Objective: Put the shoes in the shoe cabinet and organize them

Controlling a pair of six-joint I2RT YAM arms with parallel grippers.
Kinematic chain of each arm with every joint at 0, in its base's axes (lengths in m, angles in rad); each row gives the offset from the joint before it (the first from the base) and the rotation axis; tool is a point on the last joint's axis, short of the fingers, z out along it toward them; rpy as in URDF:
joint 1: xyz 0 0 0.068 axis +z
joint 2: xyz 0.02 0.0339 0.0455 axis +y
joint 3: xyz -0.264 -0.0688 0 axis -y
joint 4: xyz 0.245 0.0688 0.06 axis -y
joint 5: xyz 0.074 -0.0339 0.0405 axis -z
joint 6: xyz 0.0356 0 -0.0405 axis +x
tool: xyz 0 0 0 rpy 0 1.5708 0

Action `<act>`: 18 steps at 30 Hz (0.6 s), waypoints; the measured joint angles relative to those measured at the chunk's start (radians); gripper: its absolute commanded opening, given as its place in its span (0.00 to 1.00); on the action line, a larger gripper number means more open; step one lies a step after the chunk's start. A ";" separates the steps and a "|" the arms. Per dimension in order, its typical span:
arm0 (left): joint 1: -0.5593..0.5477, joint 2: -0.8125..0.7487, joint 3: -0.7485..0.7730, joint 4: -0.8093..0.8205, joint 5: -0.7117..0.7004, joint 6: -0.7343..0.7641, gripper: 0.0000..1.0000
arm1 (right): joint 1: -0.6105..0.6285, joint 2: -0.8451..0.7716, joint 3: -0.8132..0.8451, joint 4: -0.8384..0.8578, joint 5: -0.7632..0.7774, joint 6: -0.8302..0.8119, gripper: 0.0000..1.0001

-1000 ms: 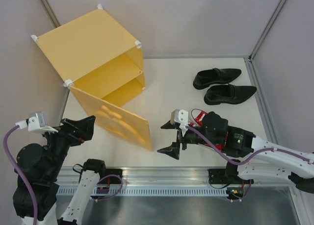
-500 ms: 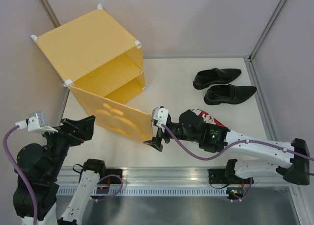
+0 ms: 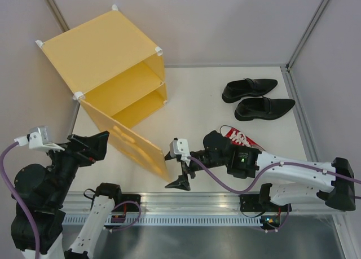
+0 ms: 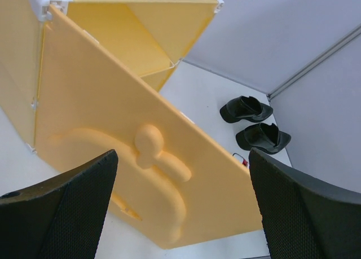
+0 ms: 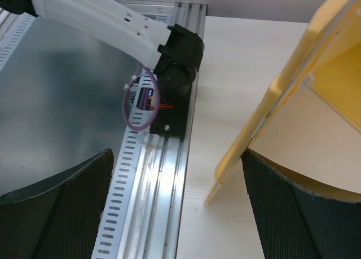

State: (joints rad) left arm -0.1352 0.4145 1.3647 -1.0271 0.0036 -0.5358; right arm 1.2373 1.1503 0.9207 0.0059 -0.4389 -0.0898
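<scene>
While the right gripper (image 3: 175,170) has swept leftward along the near edge over the last second, it now stands at the free edge of the door (image 3: 127,137), jaws spread wide and holding nothing. Its wrist view shows that edge between the two fingers, nearer one of them; whether a finger touches it I cannot tell. The door has swung with the hand, away from the opening and toward the left gripper (image 3: 93,146). That gripper hangs open and empty just on the door's other side, facing the embossed panel. This looks like the opening step: a wider door gives both arms a freer path inside. No shoe has been moved yet. Just behind the right wrist, one red sneaker (image 3: 240,137) lies on the table (image 3: 197,101), partly hidden by the arm; no other sneaker shows. Farther back and to the hand's right, well apart from it, the two black loafers (image 3: 248,90) lie side by side. Farthest from the hand, beyond the door, the cabinet (image 3: 101,50) stands open with its shelf (image 3: 127,87) bare. So the loading probably comes next, and the sneaker is the closest pick.
</scene>
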 measured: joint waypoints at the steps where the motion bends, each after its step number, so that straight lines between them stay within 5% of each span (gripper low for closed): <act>1: 0.000 0.008 0.011 0.002 0.005 0.000 1.00 | 0.010 0.000 -0.002 0.001 -0.010 0.005 0.98; 18: 0.000 0.253 0.153 0.037 0.149 -0.002 1.00 | 0.148 0.134 -0.008 0.045 -0.061 0.039 0.98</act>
State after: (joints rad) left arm -0.1352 0.6678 1.5177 -0.9905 0.1524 -0.5373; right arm 1.3853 1.2839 0.9123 0.0509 -0.4995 -0.0513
